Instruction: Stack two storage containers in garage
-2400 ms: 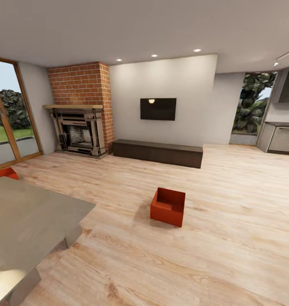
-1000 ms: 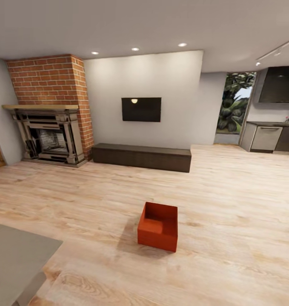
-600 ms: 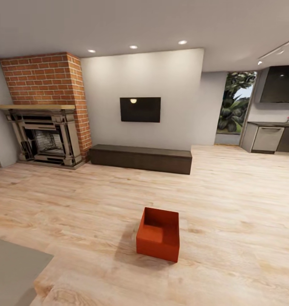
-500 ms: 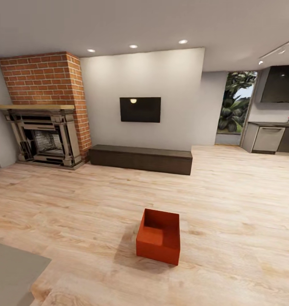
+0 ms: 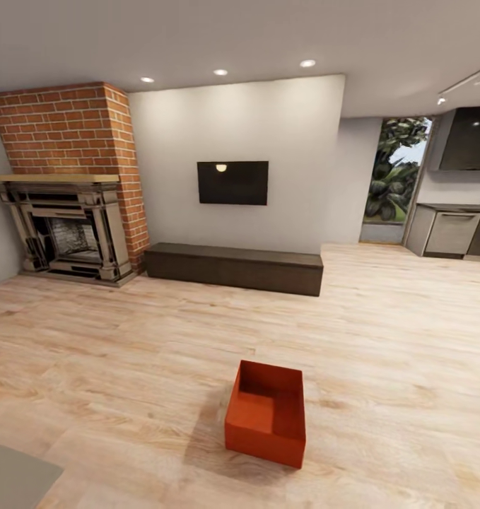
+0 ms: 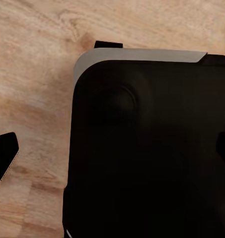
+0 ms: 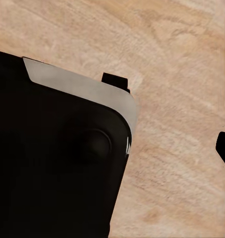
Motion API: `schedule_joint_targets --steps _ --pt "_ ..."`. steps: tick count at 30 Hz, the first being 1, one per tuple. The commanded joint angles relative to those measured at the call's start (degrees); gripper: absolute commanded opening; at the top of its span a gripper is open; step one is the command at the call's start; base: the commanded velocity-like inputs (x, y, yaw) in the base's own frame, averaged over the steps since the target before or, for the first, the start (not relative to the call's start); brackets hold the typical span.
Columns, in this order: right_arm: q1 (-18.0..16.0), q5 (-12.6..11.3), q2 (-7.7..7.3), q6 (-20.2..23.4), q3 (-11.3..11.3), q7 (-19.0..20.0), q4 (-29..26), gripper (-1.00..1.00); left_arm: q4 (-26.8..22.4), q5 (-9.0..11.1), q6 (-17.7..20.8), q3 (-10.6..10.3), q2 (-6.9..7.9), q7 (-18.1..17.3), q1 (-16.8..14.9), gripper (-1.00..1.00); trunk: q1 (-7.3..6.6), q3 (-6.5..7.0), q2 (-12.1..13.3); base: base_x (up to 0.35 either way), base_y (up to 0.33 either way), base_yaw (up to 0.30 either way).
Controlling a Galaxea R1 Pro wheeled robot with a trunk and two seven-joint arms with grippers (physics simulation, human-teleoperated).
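Observation:
One orange-red open-topped storage container [image 5: 266, 414] stands on the light wood planks of the living room, low in the head view, a little right of centre, and nothing lies in it. In the left wrist view my left gripper [image 6: 112, 153] hangs open over my black base [image 6: 152, 148], with one dark fingertip [image 6: 3, 158] over the planks. In the right wrist view my right gripper [image 7: 112, 148] is open too, with one fingertip [image 7: 224, 148] at the frame's edge. Neither gripper holds anything.
A long dark low cabinet [image 5: 232, 267] runs along the far wall under a wall TV [image 5: 232, 182]. A brick fireplace [image 5: 66, 212] stands at far left. Kitchen units [image 5: 455, 230] lie at far right. A grey table corner [image 5: 13, 481] pokes in at bottom left.
The camera has swung right and come nearer: the container now sits larger and lower in the view, while the glass door, most of the grey table and a red box at the left edge have slid out.

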Motion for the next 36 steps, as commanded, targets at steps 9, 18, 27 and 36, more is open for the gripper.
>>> schedule_joint_targets --steps 9,18,27,36 --pt "-0.04 -0.61 -0.01 -0.25 0.4 0.28 0.09 1.0 -0.01 0.55 -0.07 -0.01 0.0 -0.01 -0.01 1.0 0.03 -0.05 -0.02 0.323 0.0 0.0" --pt "-0.06 -0.62 -0.01 -0.25 0.4 0.26 0.09 1.0 -0.01 0.56 -0.07 -0.01 0.0 -0.01 -0.01 1.0 0.03 -0.05 -0.02 0.323 0.0 0.0" --pt "-0.05 -0.68 -0.01 -0.25 0.4 0.28 0.09 1.0 -0.01 0.56 -0.15 -0.01 0.0 -0.01 -0.01 1.0 0.03 -0.05 -0.02 0.323 0.0 0.0" --pt "-0.06 -0.61 -0.01 -0.25 0.4 0.28 0.09 1.0 -0.01 0.54 -0.16 -0.01 0.0 -0.01 -0.01 1.0 0.03 -0.05 -0.02 0.323 0.0 0.0"
